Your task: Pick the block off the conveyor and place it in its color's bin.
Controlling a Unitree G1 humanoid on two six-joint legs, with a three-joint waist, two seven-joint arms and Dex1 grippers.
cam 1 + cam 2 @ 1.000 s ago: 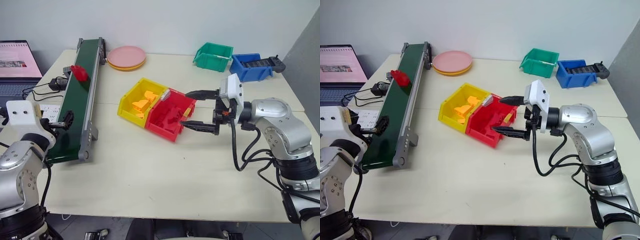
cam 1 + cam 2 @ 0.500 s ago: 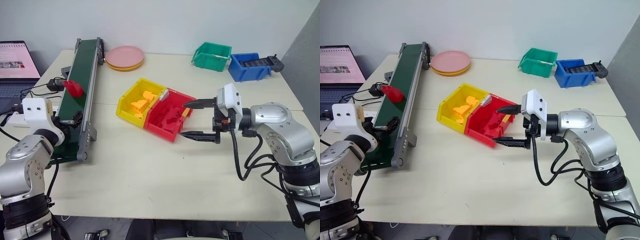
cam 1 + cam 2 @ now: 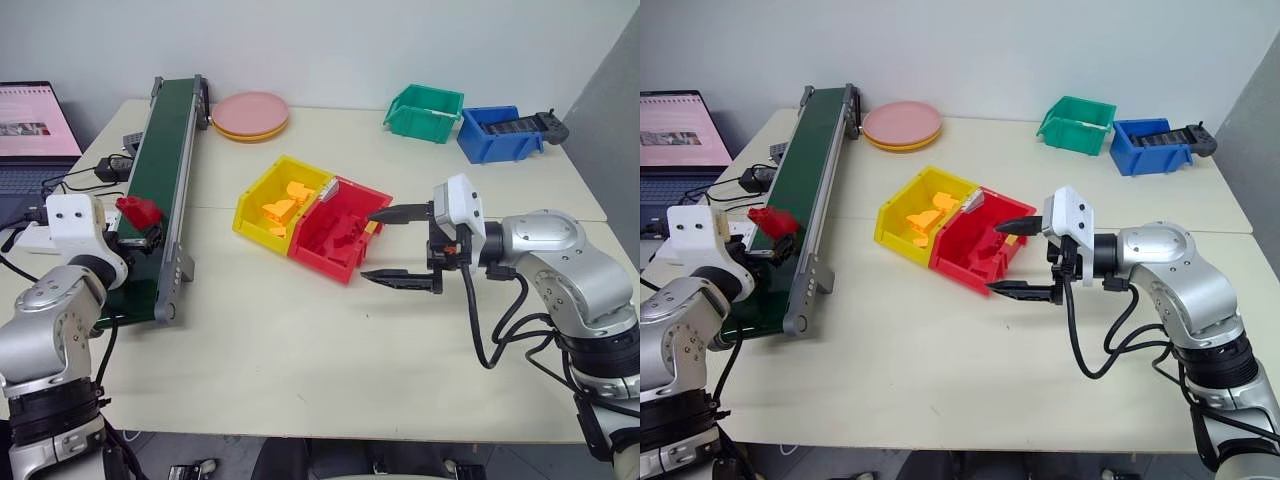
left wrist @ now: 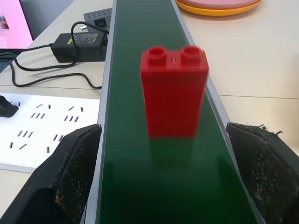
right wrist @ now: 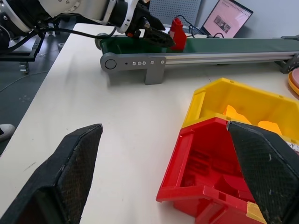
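The red block [image 4: 174, 91] stands upright on the dark green conveyor [image 3: 165, 150], near its near end. My left gripper [image 4: 163, 130] is open, with one finger on each side of the belt and the block just ahead of the fingertips, untouched. The red bin [image 3: 340, 235] sits mid-table against a yellow one, with red pieces inside. Open and empty, my right gripper [image 3: 385, 245] hovers just off the red bin's right corner, pointing left. The right wrist view also shows the block [image 5: 177, 31] by the left gripper.
A yellow bin [image 3: 280, 195] with yellow blocks adjoins the red bin. Green [image 3: 425, 110] and blue [image 3: 500, 132] bins stand at the back right, pink plates [image 3: 250, 113] at the conveyor's far end. A laptop [image 3: 35, 130], power adapter [image 3: 105, 170] and cables lie left of the belt.
The block has ridden down the belt from mid-conveyor to just in front of my left gripper. My left gripper edged forward over the belt; my right gripper sank slightly by the red bin.
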